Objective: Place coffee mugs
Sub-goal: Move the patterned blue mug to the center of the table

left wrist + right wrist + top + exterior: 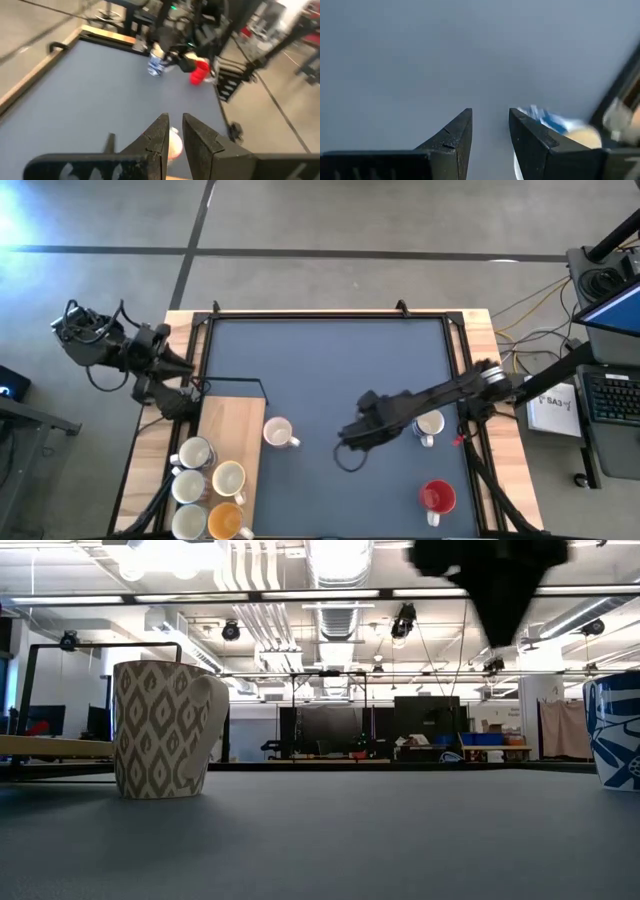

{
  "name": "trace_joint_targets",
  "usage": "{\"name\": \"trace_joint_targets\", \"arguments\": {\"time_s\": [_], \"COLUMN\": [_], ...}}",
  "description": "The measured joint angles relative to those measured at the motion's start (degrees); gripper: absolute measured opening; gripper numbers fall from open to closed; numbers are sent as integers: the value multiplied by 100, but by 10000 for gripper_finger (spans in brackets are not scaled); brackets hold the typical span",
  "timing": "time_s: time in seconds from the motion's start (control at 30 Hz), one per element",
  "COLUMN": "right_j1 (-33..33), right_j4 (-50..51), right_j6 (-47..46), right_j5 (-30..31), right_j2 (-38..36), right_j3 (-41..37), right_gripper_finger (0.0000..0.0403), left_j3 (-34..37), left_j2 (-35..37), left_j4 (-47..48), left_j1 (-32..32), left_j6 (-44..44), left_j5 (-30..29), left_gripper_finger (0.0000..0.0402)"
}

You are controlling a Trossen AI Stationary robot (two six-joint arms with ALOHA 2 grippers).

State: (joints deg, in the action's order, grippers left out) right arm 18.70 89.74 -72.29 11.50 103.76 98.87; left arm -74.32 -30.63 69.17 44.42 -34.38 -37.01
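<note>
Grey-patterned ceramic mug (279,432) stands alone mid-surface beside our wooden board (232,412) holding five mugs (210,485). Our right hand (352,438) hovers spread, empty; the left hand (174,131), nearly pressed together, waits at the edge.

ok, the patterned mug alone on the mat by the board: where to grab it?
The patterned mug stands upright, mouth open upward, handle pointing toward the right arm's side. Probably best to come straight down and pinch the rim wall on the side away from the handle, one finger inside. The right end effector hovers nearest, nothing between its fingers.
</note>
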Motion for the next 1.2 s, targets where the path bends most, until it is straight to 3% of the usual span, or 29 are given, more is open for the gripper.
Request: {"name": "trace_joint_targets", "arguments": {"time_s": [0.23, 0.47, 1.03, 1.2], "right_j1": [396, 640, 592, 559], "right_j4": [-84, -369, -2428, -2995], "right_j6": [-1413, -1989, -2081, -2086], "right_j5": [-333, -455, -593, -800], "right_j2": [-1401, -2370, -2949, -2937], "right_j3": [-1551, -2533, -4607, -4854], "right_gripper_finger": [118, 118, 118, 85], "left_j3": [0, 0, 0, 0], "left_j2": [-9, -17, -17, -14], "left_j4": [-16, -15, -15, -13], "left_j1": [0, 0, 0, 0], "left_j6": [-218, -430, -532, -519], "left_j5": [-865, -1102, -1100, -1098], "left_gripper_finger": [36, 36, 36, 36]}}
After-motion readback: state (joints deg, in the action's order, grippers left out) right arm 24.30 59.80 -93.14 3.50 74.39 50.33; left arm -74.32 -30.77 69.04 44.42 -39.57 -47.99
